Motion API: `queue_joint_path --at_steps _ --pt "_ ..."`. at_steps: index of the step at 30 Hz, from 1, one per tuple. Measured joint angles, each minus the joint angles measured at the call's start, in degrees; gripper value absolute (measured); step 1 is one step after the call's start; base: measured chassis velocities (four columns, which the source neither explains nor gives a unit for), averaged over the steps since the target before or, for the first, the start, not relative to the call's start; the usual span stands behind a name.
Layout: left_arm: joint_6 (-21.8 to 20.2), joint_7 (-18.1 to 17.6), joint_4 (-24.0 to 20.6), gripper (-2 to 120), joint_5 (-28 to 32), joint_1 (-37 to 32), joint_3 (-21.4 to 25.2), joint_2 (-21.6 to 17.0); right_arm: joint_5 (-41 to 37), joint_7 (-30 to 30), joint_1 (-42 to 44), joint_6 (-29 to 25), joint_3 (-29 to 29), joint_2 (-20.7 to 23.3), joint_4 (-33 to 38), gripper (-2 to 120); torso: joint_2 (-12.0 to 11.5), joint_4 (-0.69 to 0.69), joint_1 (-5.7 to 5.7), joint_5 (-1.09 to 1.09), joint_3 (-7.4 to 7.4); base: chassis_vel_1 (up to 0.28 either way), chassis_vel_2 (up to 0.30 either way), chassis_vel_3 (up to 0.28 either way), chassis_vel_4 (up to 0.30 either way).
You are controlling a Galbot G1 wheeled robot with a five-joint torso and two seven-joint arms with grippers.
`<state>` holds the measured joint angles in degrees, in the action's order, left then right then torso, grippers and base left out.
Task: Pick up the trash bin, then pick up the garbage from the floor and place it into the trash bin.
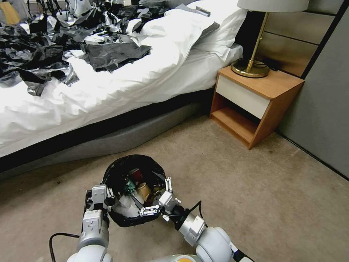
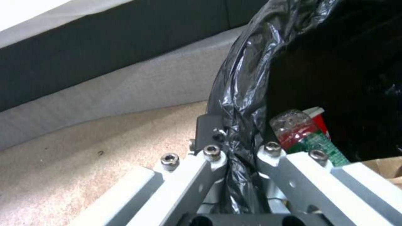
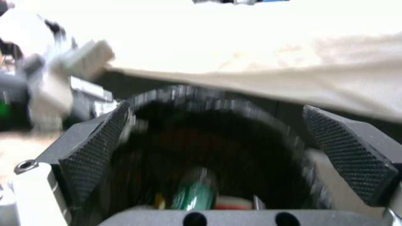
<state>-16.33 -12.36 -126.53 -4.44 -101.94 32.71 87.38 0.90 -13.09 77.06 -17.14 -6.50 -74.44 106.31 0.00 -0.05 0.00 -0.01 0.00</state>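
My left gripper (image 1: 109, 198) was clamped on the near-left rim of the trash bin (image 1: 123, 165), its fingers pinched over the black bag liner (image 2: 243, 94) folded across that rim, and it held the bin just above the floor (image 1: 236, 189) close in front of my base. My right gripper (image 1: 160, 196) hung over the bin's near-right side with its fingers (image 3: 96, 144) spread wide and nothing between them, pointing into the mouth.

I judged I was at the dropping-in step: a piece had just gone in, or the hand was about to withdraw. The next move called for lifting the right gripper clear of the rim without snagging the liner, then looking for more litter; none lay on the bare carpet I could see.

Inside the bin sat the garbage (image 1: 140, 189): a clear bottle with a red-and-green label (image 2: 299, 131), crumpled tan paper, something white and crumpled, and a red round piece deeper in. It was partly full.

Beyond stood the bed (image 1: 109, 87), strewn with black plastic bags (image 1: 54, 43), and a wooden nightstand (image 1: 254, 105) carrying a lamp (image 1: 254, 54).
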Motion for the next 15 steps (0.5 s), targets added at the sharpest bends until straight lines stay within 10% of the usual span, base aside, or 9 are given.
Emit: queue_joint_path --at_steps 15 --pt "0.07 0.05 0.69 1 -0.03 -0.20 0.18 -0.17 -2.14 8.56 -0.49 2.39 3.14 -3.53 14.78 100 0.00 0.03 0.00 0.06 0.00 0.000 0.000 0.000 0.000"
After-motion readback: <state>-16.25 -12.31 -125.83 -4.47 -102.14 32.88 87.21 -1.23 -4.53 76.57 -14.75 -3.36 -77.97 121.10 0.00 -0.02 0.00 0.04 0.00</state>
